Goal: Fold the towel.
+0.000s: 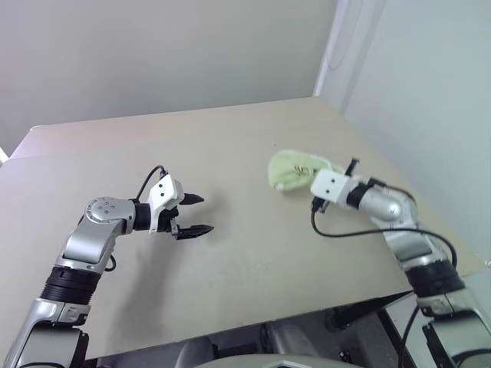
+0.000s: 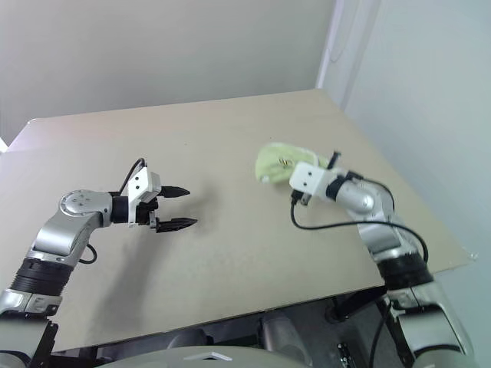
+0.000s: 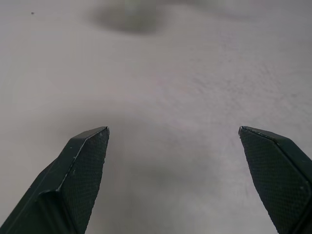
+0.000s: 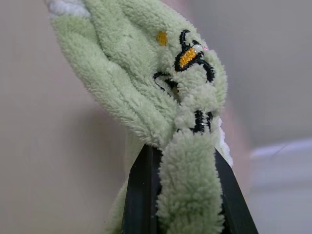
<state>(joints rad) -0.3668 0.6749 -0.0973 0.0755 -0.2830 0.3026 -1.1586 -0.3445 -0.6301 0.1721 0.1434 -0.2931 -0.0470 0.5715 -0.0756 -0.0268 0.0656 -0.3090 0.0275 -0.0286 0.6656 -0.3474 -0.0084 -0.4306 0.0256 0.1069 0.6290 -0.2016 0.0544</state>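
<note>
On the left, the left tool point(image 1: 195, 214) hangs wide open over bare bench point(image 1: 253, 261), holding nothing. Over to the right, the right tool point(image 4: 187, 195) is clamped on the towel point(image 1: 294, 169), bunched in a soft, limp clump. Light terry, likely to sag; better gripped at its stitched corners.

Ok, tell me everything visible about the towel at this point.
The towel is pale lime-green terry cloth with whitish edging and a small black-and-orange stitched mark. It is bunched into a crumpled clump, not spread flat, toward the table's right side. The right gripper is shut on a fold of it, cloth pinched between both black fingers.
</note>
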